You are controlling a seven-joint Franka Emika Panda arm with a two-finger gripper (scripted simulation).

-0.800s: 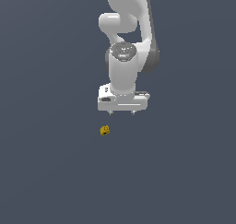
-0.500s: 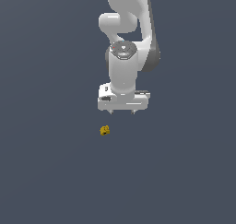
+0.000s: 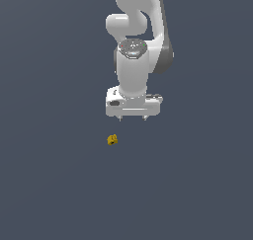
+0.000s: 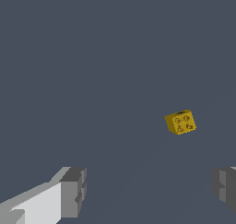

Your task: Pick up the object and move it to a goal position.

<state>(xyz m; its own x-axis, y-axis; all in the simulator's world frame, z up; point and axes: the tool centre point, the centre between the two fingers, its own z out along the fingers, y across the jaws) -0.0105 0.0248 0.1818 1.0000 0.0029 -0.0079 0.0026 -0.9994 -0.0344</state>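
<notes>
Object [image 3: 112,140] position: resting alone on the dark grey desk [image 3: 49,184], toward the exterior view's left of the gripper [image 3: 132,118] and apart from it, nearer the camera in that view. The wrist view shows the object [image 4: 180,122] as a small mustard-yellow block with darker spots on its faces, sitting slightly rotated, ahead of the fingers and offset toward one of them rather than centred in the gap.

Handling assessment: the block appears rigid and light, with flat faces and defined edges. It is far smaller than the gripper, so a small misalignment would likely push it aside rather than capture it. Surface friction cannot be determined from the renders.

Recommended hold: two opposite flat side faces, with the fingers aligned to the block's rotation and closing about its centre.

Gripper condition: the fingers [image 4: 73,193] stand wide apart with nothing between them. The gripper points downward above the desk, and the arm [image 3: 136,51] rises behind it.
</notes>
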